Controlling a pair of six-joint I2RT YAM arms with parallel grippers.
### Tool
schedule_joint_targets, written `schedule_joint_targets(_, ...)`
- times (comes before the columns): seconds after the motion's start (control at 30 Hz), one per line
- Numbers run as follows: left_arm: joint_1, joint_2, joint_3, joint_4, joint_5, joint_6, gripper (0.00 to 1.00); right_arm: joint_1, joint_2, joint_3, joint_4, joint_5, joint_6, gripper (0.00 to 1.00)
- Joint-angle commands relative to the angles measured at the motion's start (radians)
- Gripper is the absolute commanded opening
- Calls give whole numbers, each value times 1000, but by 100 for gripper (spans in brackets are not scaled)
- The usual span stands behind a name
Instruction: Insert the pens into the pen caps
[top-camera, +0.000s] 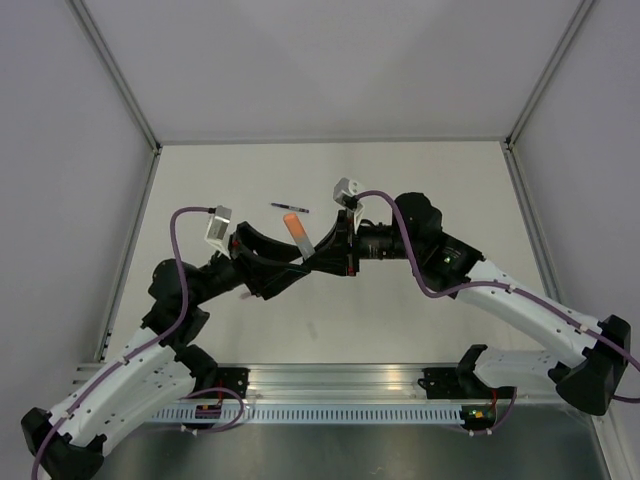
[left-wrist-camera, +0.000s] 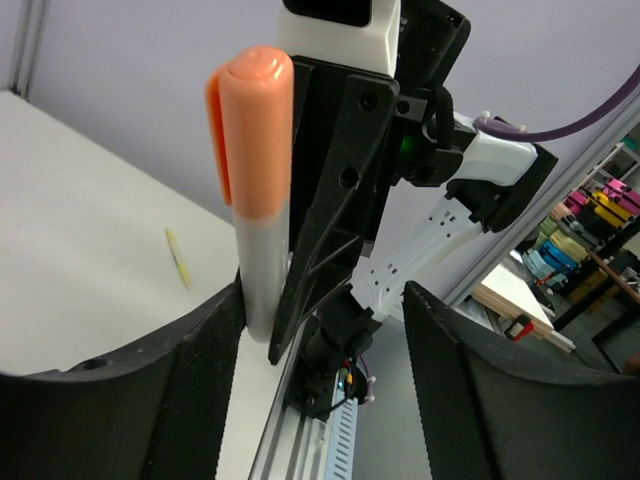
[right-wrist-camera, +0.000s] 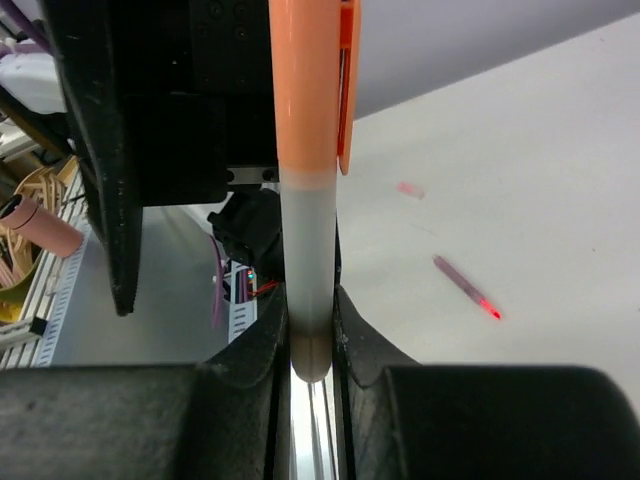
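Observation:
My right gripper (right-wrist-camera: 308, 300) is shut on the pale grey-white barrel (right-wrist-camera: 306, 250) of a pen that wears an orange cap (right-wrist-camera: 308, 90) on its far end. It holds the pen off the table, mid-scene in the top view (top-camera: 298, 232). My left gripper (left-wrist-camera: 325, 300) is open, and its left finger (left-wrist-camera: 190, 390) is beside the barrel (left-wrist-camera: 262, 270), under the cap (left-wrist-camera: 255, 120). The right gripper's finger (left-wrist-camera: 330, 200) is between the left jaws. A dark purple pen (top-camera: 290, 208) lies on the table behind and shows in the right wrist view (right-wrist-camera: 465, 288). A pale yellow pen (left-wrist-camera: 178, 258) lies on the table.
A small pink thing (right-wrist-camera: 410, 188) lies on the table, too blurred to name. An aluminium rail (top-camera: 330, 380) runs along the near edge between the arm bases. White walls close in the table on three sides.

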Motion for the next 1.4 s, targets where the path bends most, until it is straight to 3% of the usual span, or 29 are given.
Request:
schedule_joint_targets(0.0, -17, -18, 33, -150, 93, 28, 70, -16, -59, -55, 95, 176, 0, 0)
schedule_joint_targets(0.2, -17, -23, 19, -239, -1, 79, 99, -19, -98, -130, -30, 363, -1, 0)
schedule_joint_targets(0.3, -16, -21, 4, -322, -67, 108, 100, -30, -83, -167, -83, 521, 33, 0)
schedule_joint_targets(0.47, -17, -45, -74, -437, -395, 155, 100, -44, 14, -228, -144, 824, 131, 0)
schedule_joint_targets(0.5, -17, -50, -86, -481, -514, 151, 100, -50, 63, -225, -156, 854, 145, 0)
schedule_joint_targets(0.6, -17, -62, -122, -548, -654, 152, 100, -77, 158, -215, -178, 925, 192, 0)
schedule_joint_targets(0.87, -16, -134, -131, -626, -786, 174, 100, -125, 427, -84, -296, 1029, 258, 0)
schedule_joint_targets(0.97, -17, -159, -136, -640, -820, 172, 100, -145, 485, -58, -310, 1044, 280, 3)
schedule_joint_targets(1.13, -16, -159, -139, -640, -832, 169, 100, -151, 545, -27, -336, 1060, 307, 18)
schedule_joint_targets(1.37, -17, -167, -136, -652, -854, 168, 100, -159, 609, 17, -380, 1095, 330, 18)
